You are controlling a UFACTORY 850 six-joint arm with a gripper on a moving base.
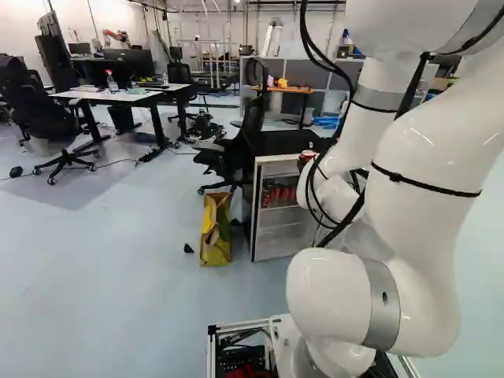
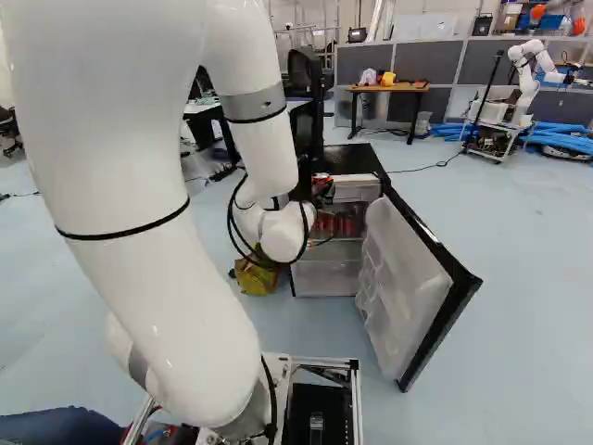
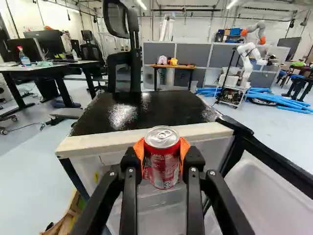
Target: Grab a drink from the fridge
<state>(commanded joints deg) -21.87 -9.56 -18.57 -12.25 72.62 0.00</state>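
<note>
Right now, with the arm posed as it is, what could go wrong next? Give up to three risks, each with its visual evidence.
The gripper pinches the red soda can between two pads, its base unsupported, so a jolt might let it slip.

The fridge door stands wide open to the right; swinging that way could strike it.

Loose black cables loop beside the arm near the fridge and might snag.
</note>
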